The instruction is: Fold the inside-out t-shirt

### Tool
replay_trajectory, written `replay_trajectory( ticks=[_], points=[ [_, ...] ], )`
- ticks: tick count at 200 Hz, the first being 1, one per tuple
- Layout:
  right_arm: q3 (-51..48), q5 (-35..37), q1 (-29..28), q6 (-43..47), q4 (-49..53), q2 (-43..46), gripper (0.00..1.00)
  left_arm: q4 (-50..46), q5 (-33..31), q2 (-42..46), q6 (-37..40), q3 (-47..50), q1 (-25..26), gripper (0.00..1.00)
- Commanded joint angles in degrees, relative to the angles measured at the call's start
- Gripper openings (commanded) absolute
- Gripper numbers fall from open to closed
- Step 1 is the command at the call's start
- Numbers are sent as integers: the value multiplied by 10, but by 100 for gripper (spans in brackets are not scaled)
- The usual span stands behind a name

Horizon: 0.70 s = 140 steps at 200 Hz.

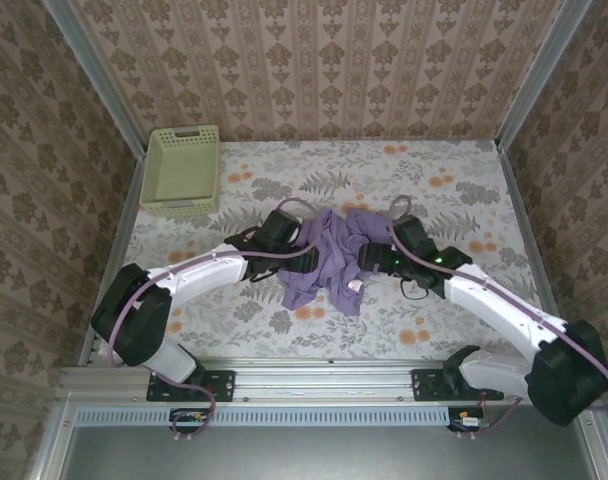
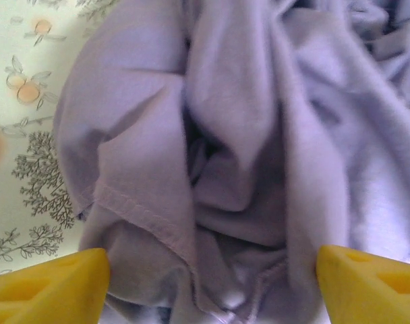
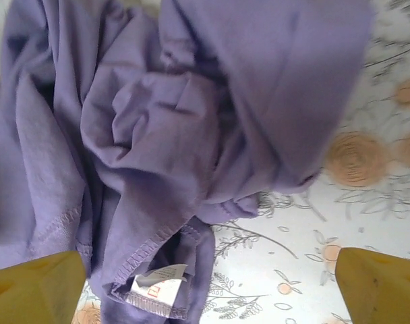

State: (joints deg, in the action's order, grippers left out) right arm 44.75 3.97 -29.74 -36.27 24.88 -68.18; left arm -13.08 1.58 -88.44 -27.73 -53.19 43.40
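The inside-out t-shirt (image 1: 329, 258) lies crumpled in a lavender heap at the middle of the flowered table. Its white tag (image 3: 158, 283) shows at a stitched hem near the front. My left gripper (image 1: 304, 262) hangs over the heap's left side. In the left wrist view this gripper (image 2: 212, 290) is open, its yellow fingertips (image 2: 50, 287) wide apart with folds and a seam of the t-shirt (image 2: 245, 135) between them. My right gripper (image 1: 370, 262) is at the heap's right edge. In the right wrist view it (image 3: 208, 290) stands open over the tagged hem and bare tablecloth.
A pale green plastic basket (image 1: 184, 170) stands at the far left corner of the table. Patterned walls close in the back and both sides. A metal rail (image 1: 324, 385) carrying both arm bases runs along the near edge.
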Motion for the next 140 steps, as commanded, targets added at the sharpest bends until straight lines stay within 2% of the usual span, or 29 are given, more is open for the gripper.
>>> replay_trajectory(
  ticks=[1,15,51,83,104,115,140],
  points=[
    [27,21,-31,-31,-39,-53,86,59,54,-34,-22,11,-15,69],
    [37,11,-43,-30,-49,-90,74,63,66,-51,-22,4,-16,63],
    [66,19,-63,-23,-51,-165,58,67,86,-72,-23,-2,-23,52],
    [85,22,-69,-16,-45,-195,36,59,91,-66,-24,-4,-33,26],
    [109,93,-70,1,20,-188,14,38,86,-36,-17,0,-45,8],
    [118,145,-69,16,54,-163,8,18,75,-9,-11,2,-55,0],
    [129,209,-53,58,128,-71,2,-24,54,84,4,18,-99,0]
  ],
)
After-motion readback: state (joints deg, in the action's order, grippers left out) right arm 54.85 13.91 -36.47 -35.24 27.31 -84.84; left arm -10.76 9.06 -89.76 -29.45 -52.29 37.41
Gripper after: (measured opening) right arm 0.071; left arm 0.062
